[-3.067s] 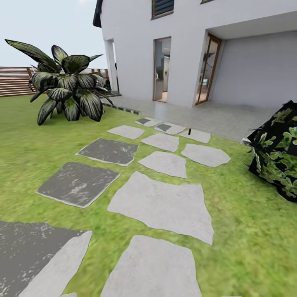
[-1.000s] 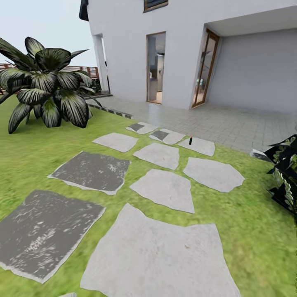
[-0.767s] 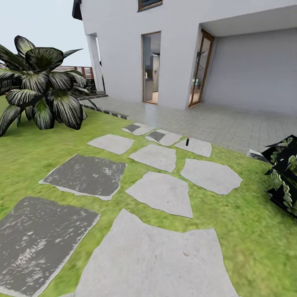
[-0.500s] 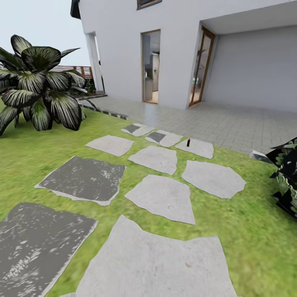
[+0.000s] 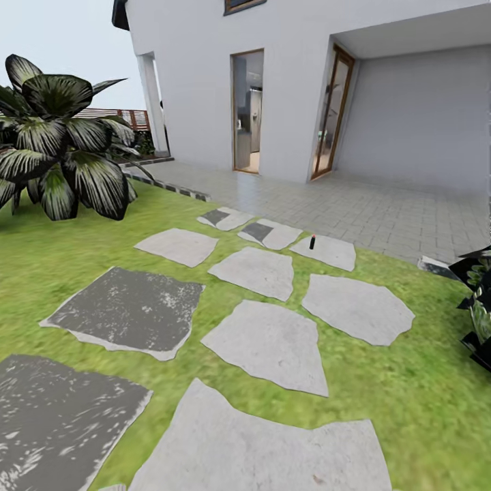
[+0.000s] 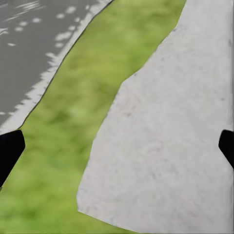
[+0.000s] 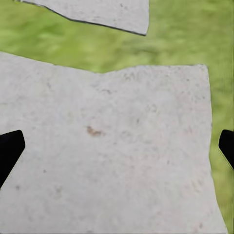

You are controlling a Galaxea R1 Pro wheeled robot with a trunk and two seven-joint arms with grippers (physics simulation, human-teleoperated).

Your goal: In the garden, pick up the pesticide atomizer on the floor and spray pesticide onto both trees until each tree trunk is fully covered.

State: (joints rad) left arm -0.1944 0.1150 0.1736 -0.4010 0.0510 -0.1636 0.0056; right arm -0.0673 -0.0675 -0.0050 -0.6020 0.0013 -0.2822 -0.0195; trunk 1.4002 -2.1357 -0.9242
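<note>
Across the last few seconds the whole head view has slid: the stepping stones (image 5: 273,344) have grown larger and spread toward the lower edge, the broad-leaved plant (image 5: 61,153) has drifted to the left edge, and the dark bush (image 5: 481,300) at the right is now mostly cut off, which reads as the robot rolling forward along the path, not as anything in the garden moving. The pesticide atomizer (image 5: 312,241), a small dark upright bottle with a reddish tip, stands on the far pale stone just before the paved terrace (image 5: 382,211) of the white house (image 5: 300,82), and it sits a little lower and nearer in the view than it did three seconds back, though it remains well apart from the robot. Both wrist views look straight down at lawn and stone: the left gripper (image 6: 117,146) has its fingers (image 6: 9,148) spread wide with nothing between them, and the right gripper (image 7: 117,146) likewise shows its fingers (image 7: 9,148) apart over a pale slab. My judgement is that the task is at its very start, with the approach to the bottle unfinished, the pick-up not yet begun, and the spraying of the trunks still wholly ahead
</note>
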